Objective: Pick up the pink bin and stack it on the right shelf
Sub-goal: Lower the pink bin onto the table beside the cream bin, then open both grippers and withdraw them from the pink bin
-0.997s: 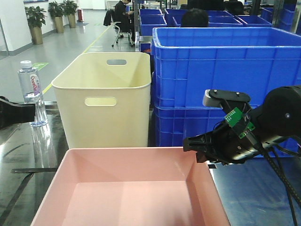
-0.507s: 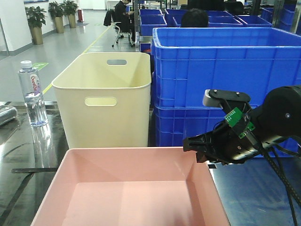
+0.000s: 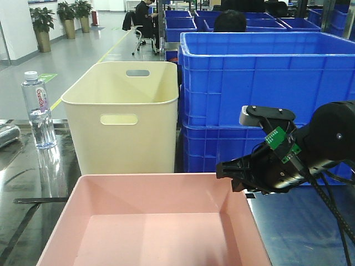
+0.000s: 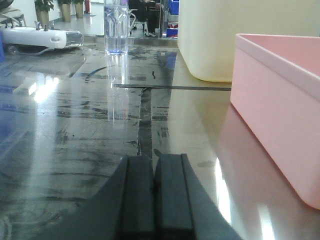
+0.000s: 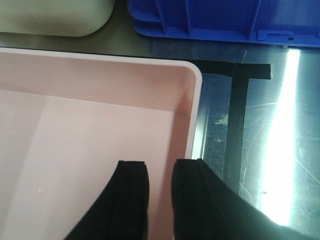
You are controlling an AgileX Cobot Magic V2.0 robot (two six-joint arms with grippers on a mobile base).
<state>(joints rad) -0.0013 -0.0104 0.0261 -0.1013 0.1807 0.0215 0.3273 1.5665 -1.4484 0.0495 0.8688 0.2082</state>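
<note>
The pink bin (image 3: 152,221) sits at the near edge of the dark glossy surface (image 3: 33,183), its far rim just in front of the cream bin (image 3: 123,113) and the stacked blue crates (image 3: 266,94). My right gripper (image 5: 160,170) hangs over the bin's far right corner. Seen from my right wrist, the fingers (image 5: 131,200) straddle the right-hand rim, one over the pink inside, the other along the rim's outer side, with a narrow gap between them. I cannot tell whether they touch the wall; nothing looks clamped.

My left gripper (image 4: 153,167) is low over the surface, to the left of the bin and apart from it, with the bin's pink side wall (image 4: 280,115) off to its right. Its jaws stand almost together, only a thin slit between them, holding nothing. A water bottle (image 3: 37,111) stands toward the far left edge.
</note>
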